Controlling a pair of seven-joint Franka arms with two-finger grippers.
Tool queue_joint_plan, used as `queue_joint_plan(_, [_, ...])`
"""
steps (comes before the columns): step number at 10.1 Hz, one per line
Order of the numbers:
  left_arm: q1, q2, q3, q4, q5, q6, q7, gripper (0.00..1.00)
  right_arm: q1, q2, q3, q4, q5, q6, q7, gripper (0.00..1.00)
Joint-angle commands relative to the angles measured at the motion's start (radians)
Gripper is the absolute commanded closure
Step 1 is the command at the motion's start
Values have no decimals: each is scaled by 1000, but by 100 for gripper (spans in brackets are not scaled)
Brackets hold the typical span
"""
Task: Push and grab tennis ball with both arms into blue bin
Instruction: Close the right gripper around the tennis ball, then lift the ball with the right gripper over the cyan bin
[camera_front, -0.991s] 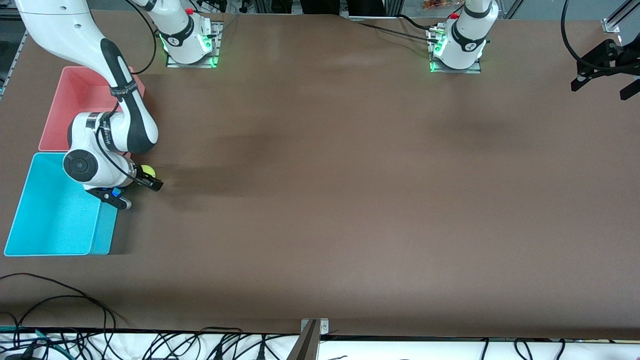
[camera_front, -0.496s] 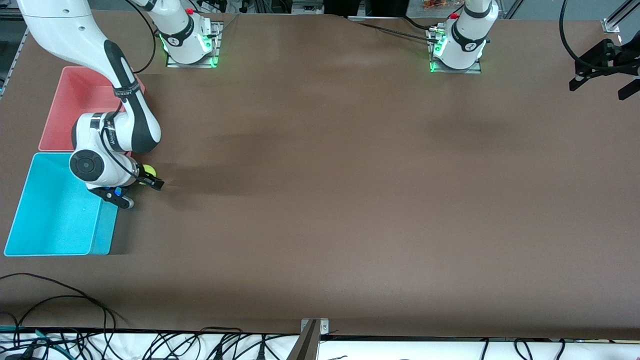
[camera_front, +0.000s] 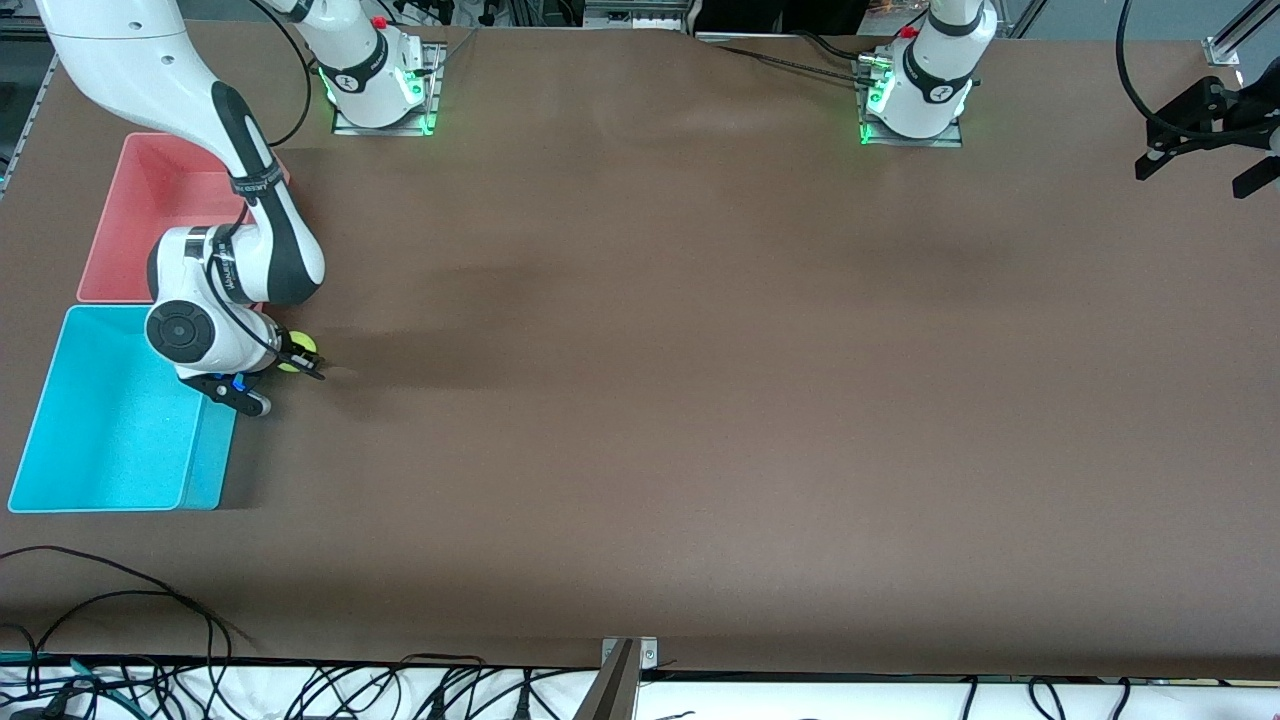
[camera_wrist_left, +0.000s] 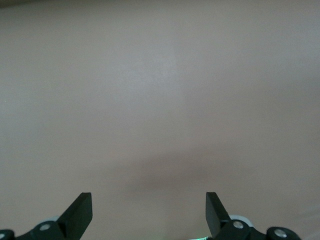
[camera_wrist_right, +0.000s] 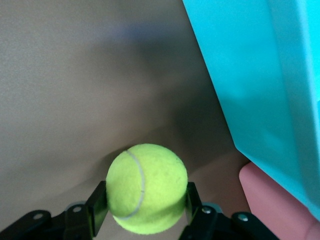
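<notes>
the right hand (camera_wrist_right: 145, 210) pinches the fuzzy, round yellow-green tennis ball (camera_wrist_right: 146, 187) between its black fingers, just beside the smooth, straight-walled blue bin (camera_front: 110, 420). the left hand (camera_wrist_left: 148, 212) waits with fingers spread wide, holding nothing, over the matte brown desk (camera_front: 700, 400).
</notes>
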Motion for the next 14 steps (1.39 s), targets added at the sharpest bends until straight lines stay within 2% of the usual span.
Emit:
queue_joint_plan(1, [-10, 18, 4, 49, 5, -19, -4, 0, 7, -35, -3, 12, -15, -14, 18, 81])
queue_joint_plan(3, [-18, 21, 4, 53, 4, -19, -4, 0, 7, -64, -2, 116, -15, -160, 3, 81])
queue_joint_plan(5, [-18, 23, 5, 55, 4, -19, -4, 0, -2, -64, -3, 290, 2, -366, -8, 81])
queue_joint_plan(6, [-18, 23, 4, 55, 5, -19, -4, 0, -10, -67, -15, 325, 16, -422, -63, 81])
queue_joint_plan(10, [-18, 23, 6, 55, 4, -19, -4, 0, -71, -104, -162, 304, 79, -456, -468, 80])
queue_joint_plan(11, [-18, 23, 6, 55, 4, -19, -4, 0, -120, -94, -164, 296, 114, -433, -587, 80])
queue_joint_plan(12, [-18, 23, 6, 55, 4, -19, -4, 0, -157, -80, -164, 293, 204, -410, -677, 81])
queue_joint_plan(14, [-18, 23, 6, 55, 4, -19, -4, 0, -168, -52, -163, 279, 229, -418, -863, 81])
